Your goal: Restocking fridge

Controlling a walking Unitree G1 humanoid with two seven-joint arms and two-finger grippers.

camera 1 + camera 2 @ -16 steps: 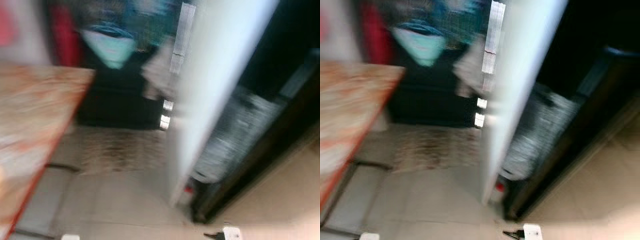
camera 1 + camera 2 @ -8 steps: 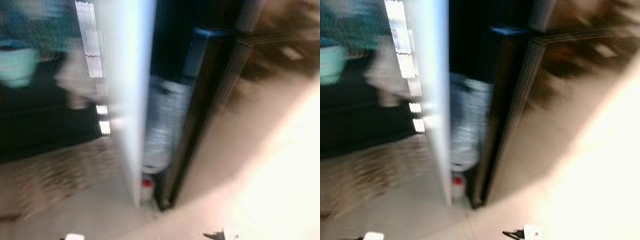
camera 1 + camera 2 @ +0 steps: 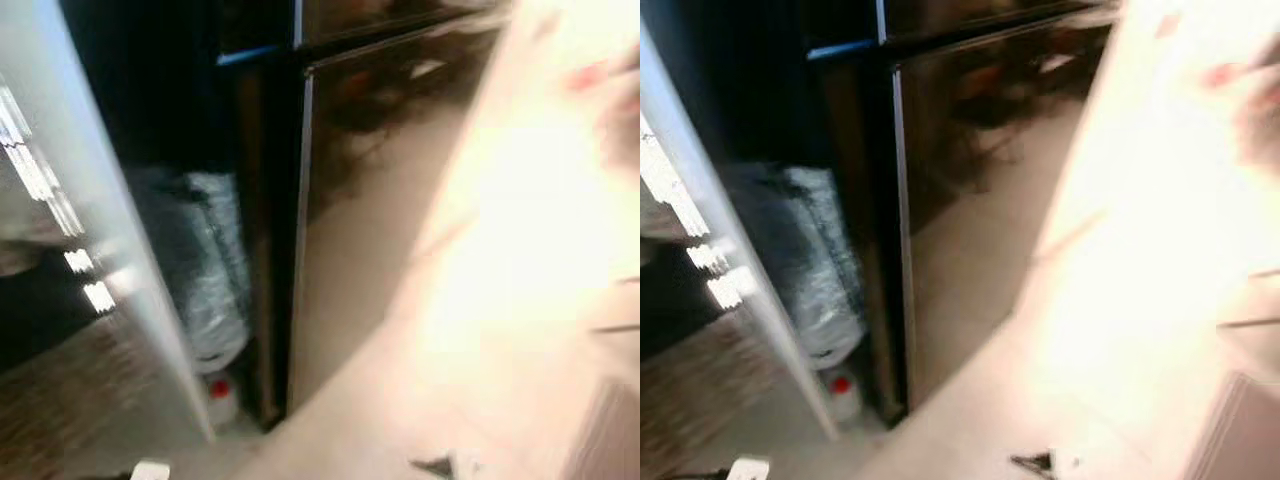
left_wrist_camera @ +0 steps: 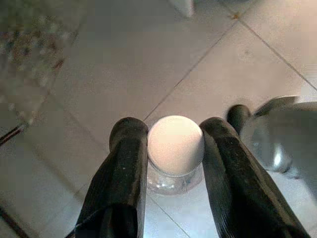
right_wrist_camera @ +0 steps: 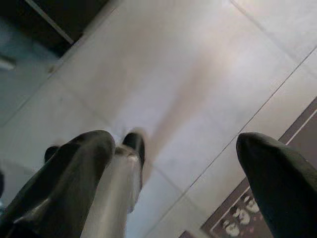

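My left gripper is shut on a clear bottle with a round white cap; the two black fingers press its neck from either side, above pale floor tiles. My right gripper is open, its fingers spread wide over the tiled floor with nothing between them. The eye views are blurred; in them a tall glossy black fridge stands ahead with its front shut.
A white panel or door slants at the left. In the dark gap beside the fridge stands a large silvery wrapped container, with a small red-capped bottle on the floor. Bright glare washes out the right side. A patterned rug lies nearby.
The whole picture has swung to the right: the table slid out at the left, the rug moved to the lower left, and the black fridge front now sits in the middle. The views stay blurred.
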